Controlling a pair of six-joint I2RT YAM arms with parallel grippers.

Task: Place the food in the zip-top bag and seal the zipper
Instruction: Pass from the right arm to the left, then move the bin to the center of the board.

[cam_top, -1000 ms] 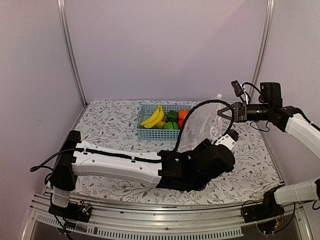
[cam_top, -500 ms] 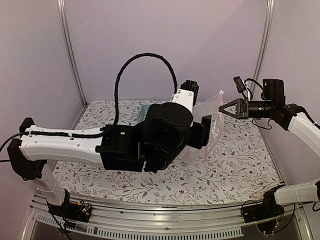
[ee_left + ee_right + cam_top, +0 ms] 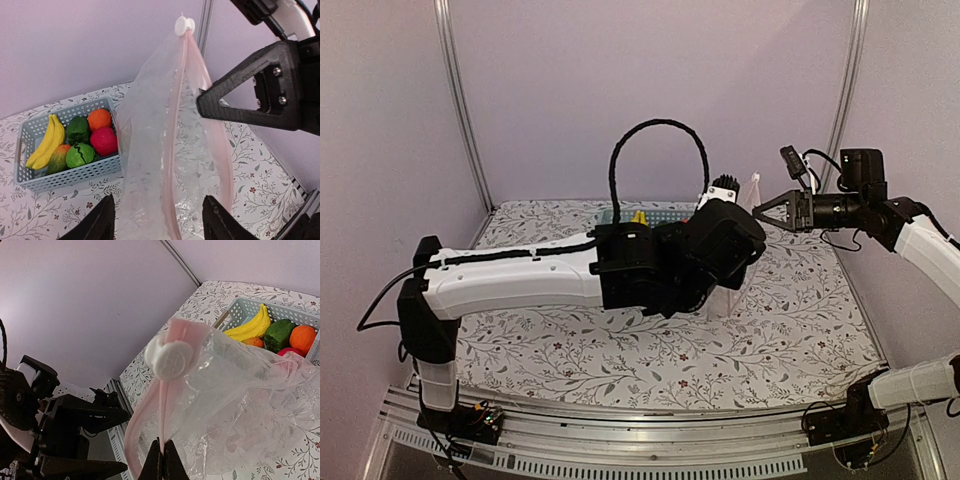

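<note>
**A:** Right gripper first: its fingers are pressed together on the pale pink zipper strip of the clear crinkly plastic zip-top bag, just below the round white slider tab.

**B:** The bag hangs from that pinch, slider uppermost, over the floral-patterned table. Below the slider the two pink lips gape apart. The bottom is cut off at the left wrist camera and shows below the left arm from overhead, but I can't tell whether it touches down.

**A:** Left gripper: fingers wide apart, with the bag hanging between them and nothing clamped. From overhead its own wrist hides it.

**B:** The food sits in the light-blue plastic basket, beyond the bag. There are yellow toy bananas, a green pepper, an orange, a pink-red fruit and a round green ball. The green-orange mango is partly tucked under the bananas.

**A:** From overhead, only a banana tip and a sliver of basket rim clear the arm.
</note>
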